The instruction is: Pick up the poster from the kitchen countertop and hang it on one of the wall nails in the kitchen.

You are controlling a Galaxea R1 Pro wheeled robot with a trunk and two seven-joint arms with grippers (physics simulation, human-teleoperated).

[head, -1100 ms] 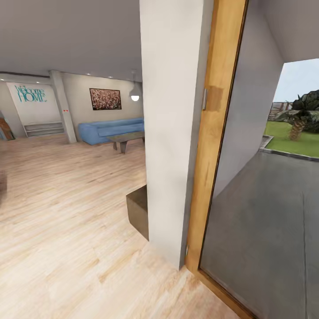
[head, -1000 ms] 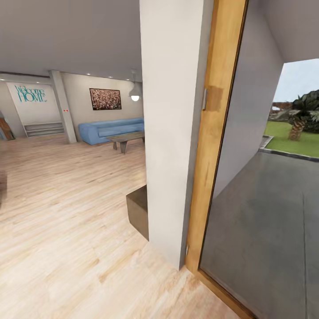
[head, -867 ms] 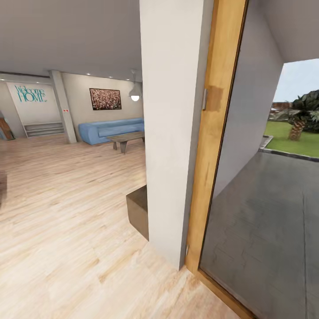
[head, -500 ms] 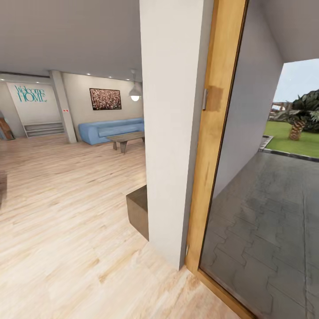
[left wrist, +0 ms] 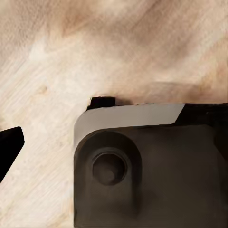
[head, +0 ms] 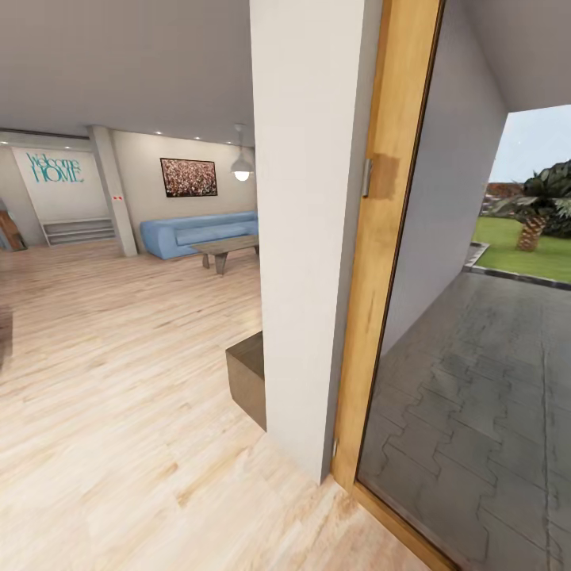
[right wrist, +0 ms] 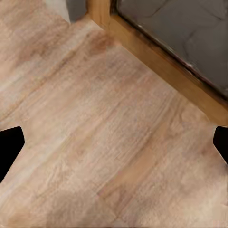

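Observation:
The poster and the kitchen countertop are out of view. My right gripper (right wrist: 114, 142) hangs open over light wooden floor, its two black fingertips (right wrist: 9, 147) far apart at the picture's edges, nothing between them. Of my left gripper (left wrist: 114, 147), one black fingertip (left wrist: 8, 147) shows at the picture's edge, set wide, over the same wooden floor and a grey and dark part of my own body (left wrist: 152, 166).
A white pillar (head: 309, 238) and a wooden door frame (head: 381, 238) with glass stand close ahead, a dark box (head: 247, 377) at the pillar's foot. Beyond open wooden floor (head: 119, 381): blue sofa (head: 198, 232), low table (head: 226, 247), reddish-brown picture (head: 189, 177), teal "Welcome HOME" lettering (head: 55, 168).
The view has held still. Only the paving outside the glass now shows a sharper pattern.

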